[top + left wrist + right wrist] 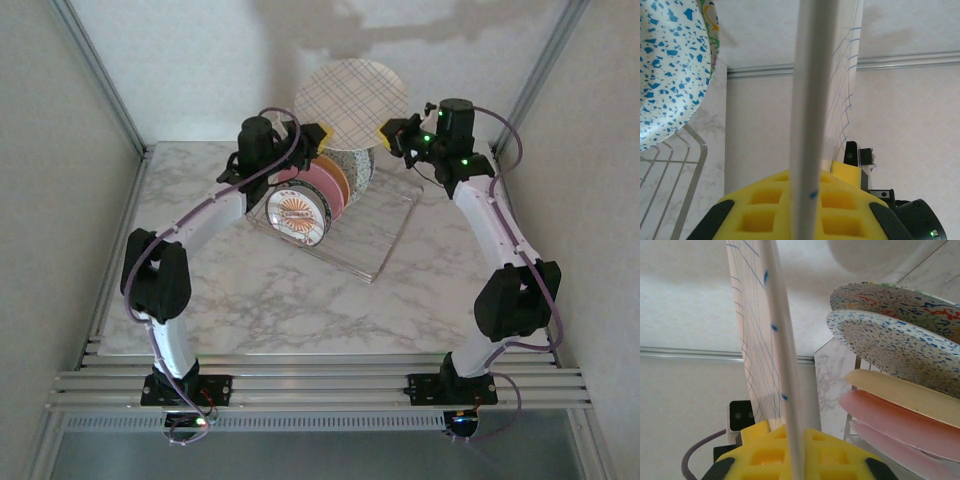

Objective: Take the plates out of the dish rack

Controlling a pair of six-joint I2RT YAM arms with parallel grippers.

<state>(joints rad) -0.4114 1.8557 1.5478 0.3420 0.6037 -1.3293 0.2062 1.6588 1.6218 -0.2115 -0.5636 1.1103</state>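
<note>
1. the grid-lined plate [350,98] is held flat, face up, raised over the far end of the dish rack [385,225]. i judge it is the plate being unloaded now.
2. the left gripper [312,135] is clamped on the left rim of this plate. in its wrist view the rim runs straight up between the yellow pads [765,212].
3. the right gripper [388,130] is clamped on the opposite rim in the same way.
4. i think it is held from both sides as the right gripper hands it over to the left, and kept level, already well above the tines.
5. the other plates wait in the rack, leaning in a row: the white plate with the emblem [298,213] nearest, then the pink plate [322,188], the orange plate [338,172] and a speckled plate [900,340] behind.
6. hard to see:
   - the wrist cameras show the held plate only edge-on.
   - the tines are covered by the plates.
   - the rack wires are faint from above.
</note>
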